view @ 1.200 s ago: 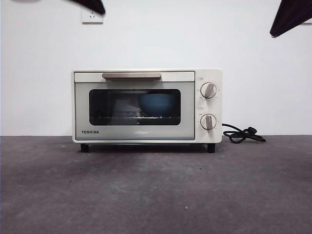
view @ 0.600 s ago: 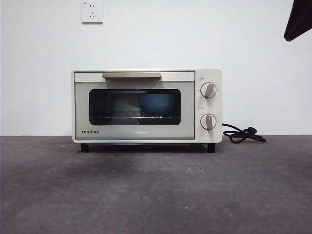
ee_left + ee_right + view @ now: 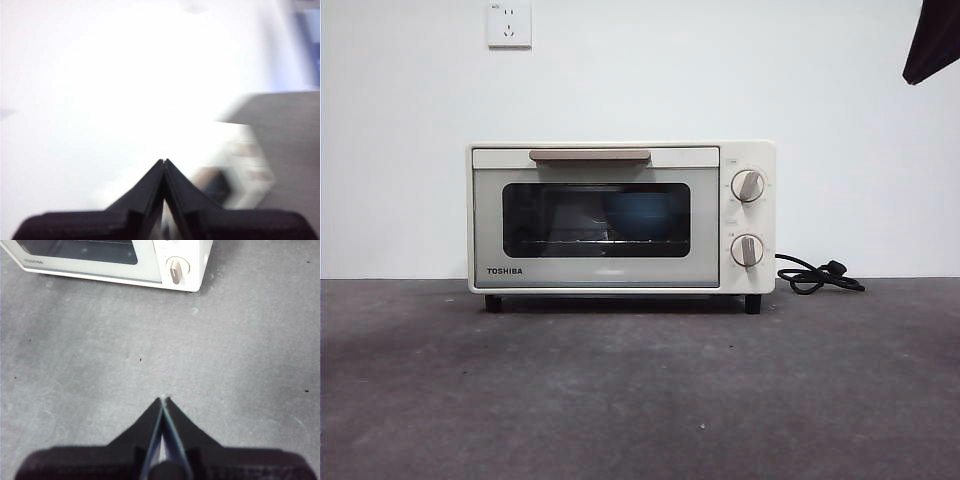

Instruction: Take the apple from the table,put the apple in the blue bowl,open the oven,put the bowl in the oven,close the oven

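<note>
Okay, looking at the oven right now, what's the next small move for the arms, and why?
Probably none beyond parking both arms. The oven door sits flush and closed, and the blue bowl shows behind its glass; the apple is not visible from here. The right gripper hangs over bare table with jaws shut, and the left gripper, also shut, faces the wall. The task looks finished.

The oven (image 3: 621, 217) stands on the table (image 3: 640, 390) at mid-frame in the front view, its back close to the wall (image 3: 640, 80). Its door is shut, the bar handle (image 3: 590, 155) across the top of the door, and two knobs (image 3: 748, 186) stacked one above the other at its right end. Inside, behind the glass and right of centre, sits what seems to be the blue bowl (image 3: 642, 215). A cord (image 3: 818, 276) lies coiled on the table right of the oven, by the wall. A socket (image 3: 509, 24) sits on the wall at upper left.
</note>
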{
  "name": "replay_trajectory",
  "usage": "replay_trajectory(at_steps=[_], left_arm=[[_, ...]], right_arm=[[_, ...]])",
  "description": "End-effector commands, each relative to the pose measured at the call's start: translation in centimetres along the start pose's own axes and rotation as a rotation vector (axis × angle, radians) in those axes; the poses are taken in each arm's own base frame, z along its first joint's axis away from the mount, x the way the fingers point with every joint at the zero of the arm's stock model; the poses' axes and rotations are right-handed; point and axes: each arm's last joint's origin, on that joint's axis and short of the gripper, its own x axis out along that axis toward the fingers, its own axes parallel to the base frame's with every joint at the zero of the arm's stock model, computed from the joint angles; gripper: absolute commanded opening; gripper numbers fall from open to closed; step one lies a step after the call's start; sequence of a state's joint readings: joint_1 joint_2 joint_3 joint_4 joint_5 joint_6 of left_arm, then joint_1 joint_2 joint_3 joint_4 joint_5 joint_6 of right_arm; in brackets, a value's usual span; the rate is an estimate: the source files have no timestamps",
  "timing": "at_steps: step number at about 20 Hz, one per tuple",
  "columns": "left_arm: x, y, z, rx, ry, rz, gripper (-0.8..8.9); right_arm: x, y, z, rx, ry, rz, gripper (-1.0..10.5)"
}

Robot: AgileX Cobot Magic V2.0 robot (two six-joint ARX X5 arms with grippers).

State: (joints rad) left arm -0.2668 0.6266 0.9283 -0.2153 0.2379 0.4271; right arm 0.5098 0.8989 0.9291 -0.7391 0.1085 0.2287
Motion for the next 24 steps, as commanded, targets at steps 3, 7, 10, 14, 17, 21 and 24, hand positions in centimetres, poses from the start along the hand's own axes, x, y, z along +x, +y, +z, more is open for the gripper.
replay_trajectory(at_steps=[3,7,10,14,17,21,24], left_arm=[[-0.8,-1.5,-7.4,0.0,0.11,0.181,-0.04],[-1.9,-3.6,-12.6,-0.113,0.107,0.23,-0.04],[-2.9,-4.7,-14.8,-0.181,0.062,0.311,-0.04],[-3.9,-5.0,-17.2,-0.324,0.096,0.498,-0.04],[-4.3,-5.4,-18.8,-0.346,0.127,0.526,-0.04],[-4.5,-6.4,-20.9,-0.362,0.153,0.518,-0.04],[-4.9,-6.9,-21.7,-0.376,0.2,0.513,-0.04]], right_arm=[[0.1,0.0,-0.1,0.007,-0.001,-0.004,0.0],[0.1,0.0,-0.1,0.007,-0.001,-0.004,0.0],[0.1,0.0,-0.1,0.007,-0.001,-0.004,0.0],[0.1,0.0,-0.1,0.007,-0.001,-0.004,0.0],[0.1,0.0,-0.1,0.007,-0.001,-0.004,0.0],[0.1,0.0,-0.1,0.007,-0.001,-0.004,0.0],[0.1,0.0,-0.1,0.007,-0.001,-0.004,0.0]])
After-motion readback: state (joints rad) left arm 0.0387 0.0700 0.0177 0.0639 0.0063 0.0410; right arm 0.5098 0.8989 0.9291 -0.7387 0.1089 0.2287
